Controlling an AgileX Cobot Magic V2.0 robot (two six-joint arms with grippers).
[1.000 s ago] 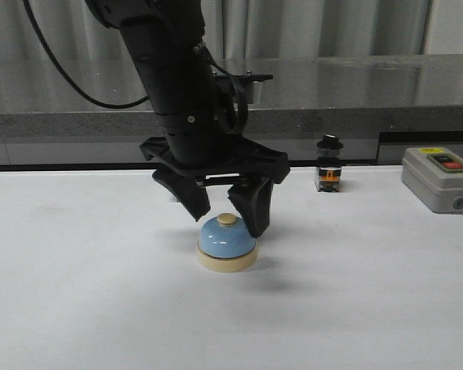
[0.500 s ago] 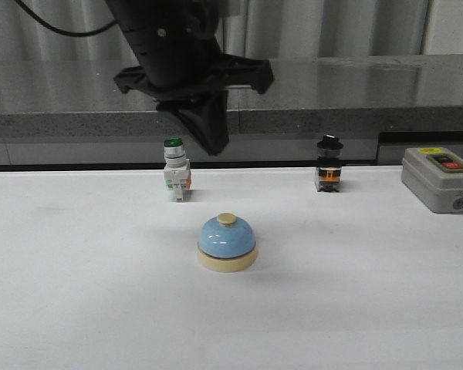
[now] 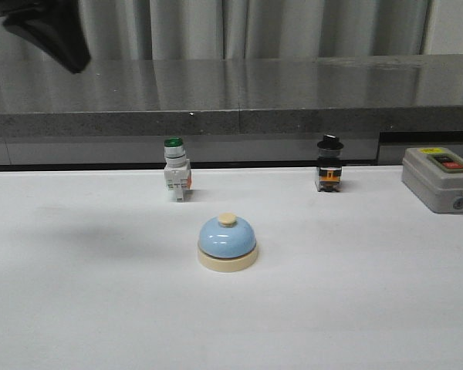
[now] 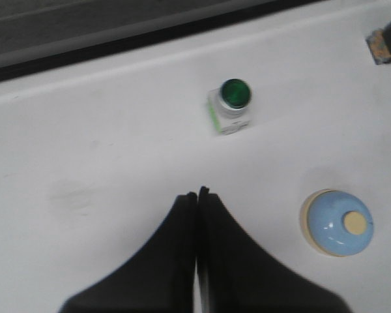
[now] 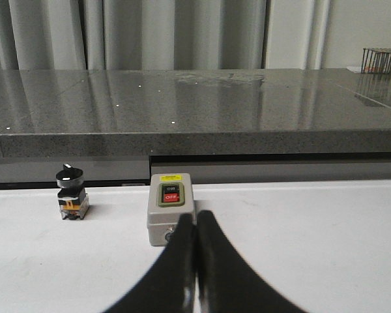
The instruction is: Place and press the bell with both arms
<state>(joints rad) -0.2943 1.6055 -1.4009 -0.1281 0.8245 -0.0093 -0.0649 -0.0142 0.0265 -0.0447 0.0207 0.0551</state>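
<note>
The light-blue bell (image 3: 227, 241) with cream base and cream button stands upright on the white table, near the middle. It also shows in the left wrist view (image 4: 338, 222). My left gripper (image 4: 198, 193) is shut and empty, high above the table and to the left of the bell; only its dark tip (image 3: 50, 35) shows at the top left of the front view. My right gripper (image 5: 195, 216) is shut and empty, high over the table near the grey switch box (image 5: 170, 216). It is out of the front view.
A white green-capped push-button switch (image 3: 176, 170) stands behind the bell to the left. A black-knob switch (image 3: 329, 165) stands behind it to the right. The grey box with a red button (image 3: 440, 179) sits at the far right. A grey counter edge (image 3: 231, 123) runs behind the table.
My left gripper left the bell, shut, and rose up and away to the upper left. The bell stayed in place on the table.
</note>
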